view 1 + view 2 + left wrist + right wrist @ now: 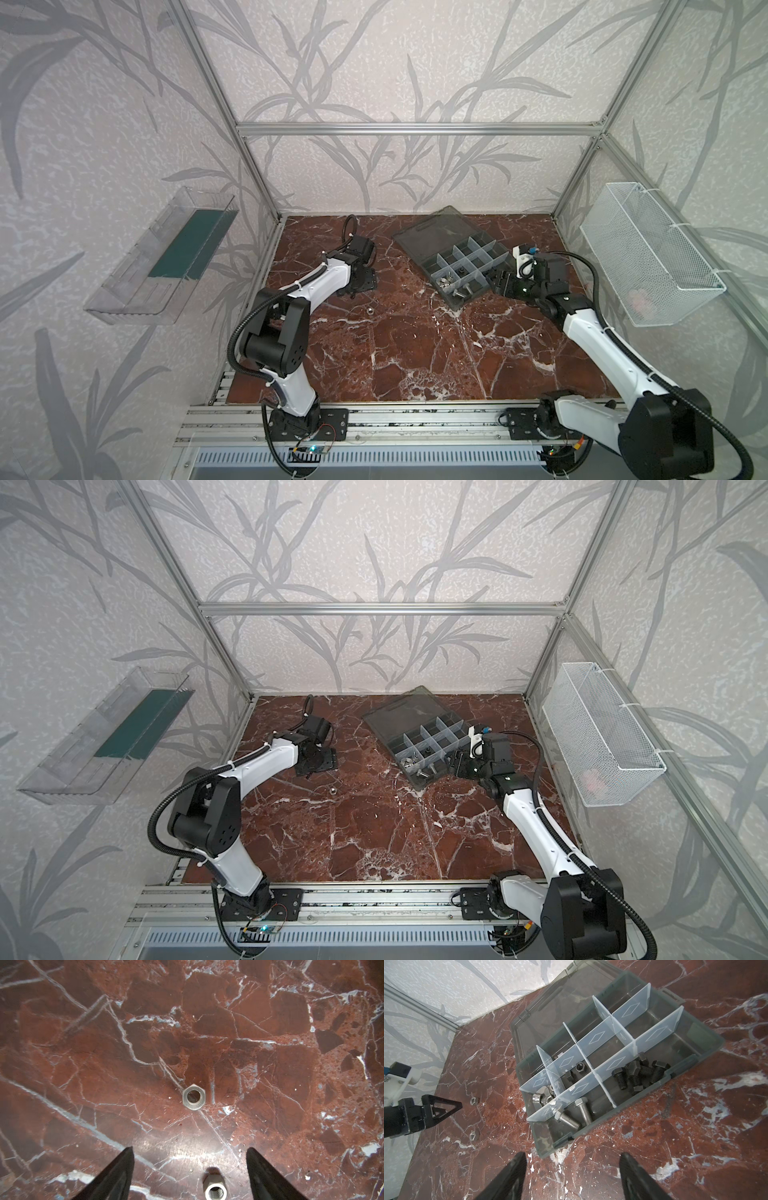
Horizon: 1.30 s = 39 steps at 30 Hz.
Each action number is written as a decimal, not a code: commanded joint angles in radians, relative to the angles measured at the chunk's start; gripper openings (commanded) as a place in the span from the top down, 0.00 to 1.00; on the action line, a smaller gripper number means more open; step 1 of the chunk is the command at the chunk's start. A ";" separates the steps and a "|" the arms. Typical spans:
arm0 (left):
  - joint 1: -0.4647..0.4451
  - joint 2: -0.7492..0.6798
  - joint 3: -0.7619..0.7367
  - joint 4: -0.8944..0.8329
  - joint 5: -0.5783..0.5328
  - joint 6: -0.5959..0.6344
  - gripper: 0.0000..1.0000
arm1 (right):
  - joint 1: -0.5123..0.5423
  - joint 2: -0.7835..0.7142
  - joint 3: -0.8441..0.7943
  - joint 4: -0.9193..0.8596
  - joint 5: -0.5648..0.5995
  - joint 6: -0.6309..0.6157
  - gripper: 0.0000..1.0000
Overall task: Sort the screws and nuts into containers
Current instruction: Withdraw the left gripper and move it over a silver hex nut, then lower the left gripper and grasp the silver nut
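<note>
I find the left gripper (190, 1149) low over the red marble tabletop (270, 1012), fingers spread and empty. One silver hexagonal steel nut (215, 1190) lies loose between them. A second silver nut (194, 1096) lies apart from it, toward the far side. The right gripper (572, 1176) is likewise released and holds nothing. It sits just beside the smoky-grey translucent plastic organiser box (546, 1147) at the back, just right of centre, which holds silver screws (575, 1115) and black screws (637, 1076).

Risk, in my judgement: an off-centre closure could flick the nut across the polished surface, and a shallow pinch could drop it in transit.
</note>
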 commanded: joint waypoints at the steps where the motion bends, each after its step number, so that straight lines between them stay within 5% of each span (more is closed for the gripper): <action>1: 0.011 0.034 0.021 0.021 0.030 0.001 0.20 | 0.008 0.006 0.031 0.015 0.011 0.004 0.29; 39: 0.083 0.198 0.088 0.088 0.109 0.023 0.58 | 0.010 -0.010 0.007 0.013 0.030 -0.013 0.29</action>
